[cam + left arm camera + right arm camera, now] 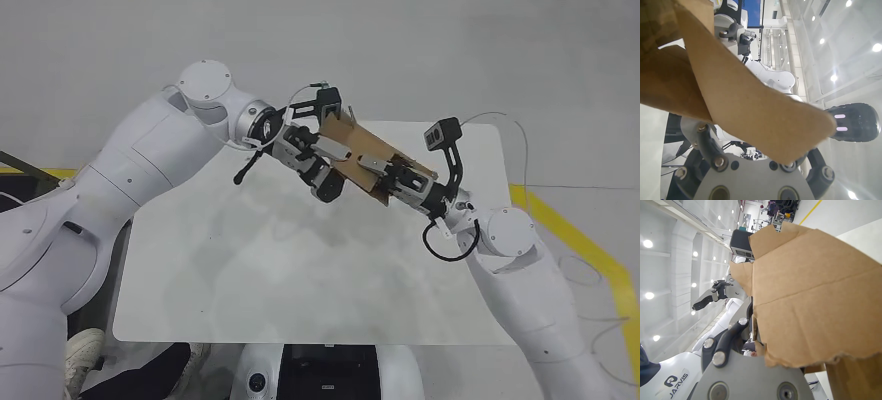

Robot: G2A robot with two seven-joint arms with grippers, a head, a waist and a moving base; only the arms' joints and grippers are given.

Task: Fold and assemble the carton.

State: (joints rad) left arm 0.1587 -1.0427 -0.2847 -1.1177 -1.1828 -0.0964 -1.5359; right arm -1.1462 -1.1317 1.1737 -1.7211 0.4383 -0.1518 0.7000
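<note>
While aloft, carton [365, 155] diagonal across table [250, 280]

Count, top view: one carton [372, 152], brown cardboard, a single piece. One table [250, 280], white. Two arms, white, one gripper each, so two grippers: left gripper [328, 172] and right gripper [398, 180]. Two wrist cameras, black, one [326, 98] at the left wrist and one [443, 131] at the right. Two stretches of yellow floor tape, one [40, 172] off the table's left side and one [560, 225] off its right. Left wrist view: one black robot head [853, 123] clear of the cardboard, with two pale eyes on it.
</note>
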